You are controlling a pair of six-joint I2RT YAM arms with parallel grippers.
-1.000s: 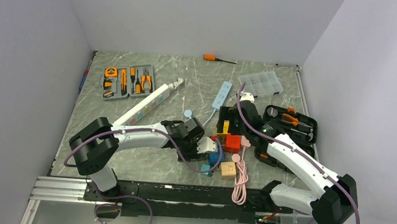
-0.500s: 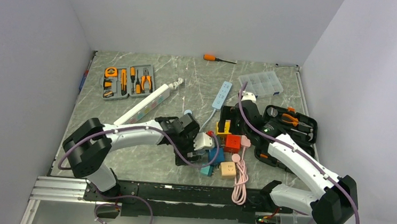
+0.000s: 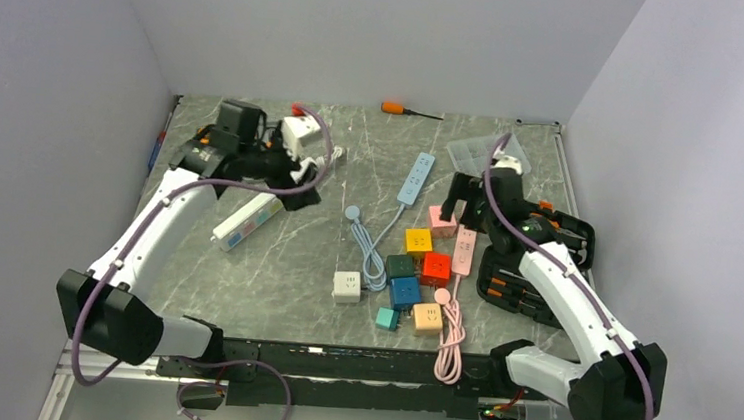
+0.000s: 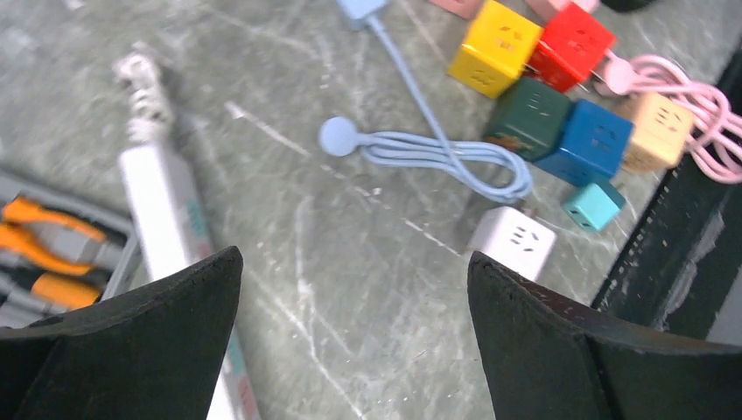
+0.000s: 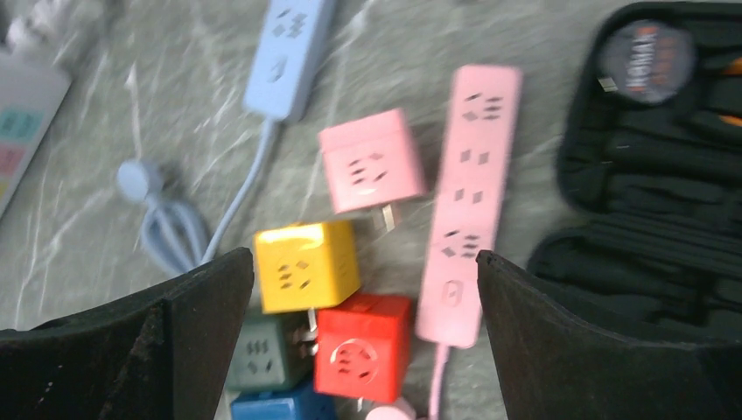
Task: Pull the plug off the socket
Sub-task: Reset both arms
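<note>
The white cube plug [image 3: 346, 286] [image 4: 512, 241] lies alone on the table, just left of a cluster of coloured cube sockets: yellow [image 3: 418, 240], dark green [image 3: 400, 265], red [image 3: 435, 267] [image 5: 361, 344], blue [image 3: 404, 291]. Nothing touches the white cube. My left gripper [image 3: 286, 168] [image 4: 354, 254] is raised at the back left, open and empty, over the white power strip [image 3: 253, 211]. My right gripper [image 3: 464, 195] [image 5: 365, 255] hangs open and empty above the pink cube [image 5: 371, 171] and the pink power strip [image 3: 464, 249].
A blue power strip [image 3: 416, 176] with its coiled cable lies mid-table. A black tool case [image 3: 556, 245] stands at the right, a clear organiser box [image 3: 483, 151] and an orange screwdriver [image 3: 393, 107] at the back. Teal [image 3: 387, 318] and beige [image 3: 427, 317] cubes and a pink cable [image 3: 450, 337] lie near the front edge.
My left gripper opened and let go of the white cube, which now lies on the table. The left arm swung away to the back left. The right gripper shifted back from the cluster.
</note>
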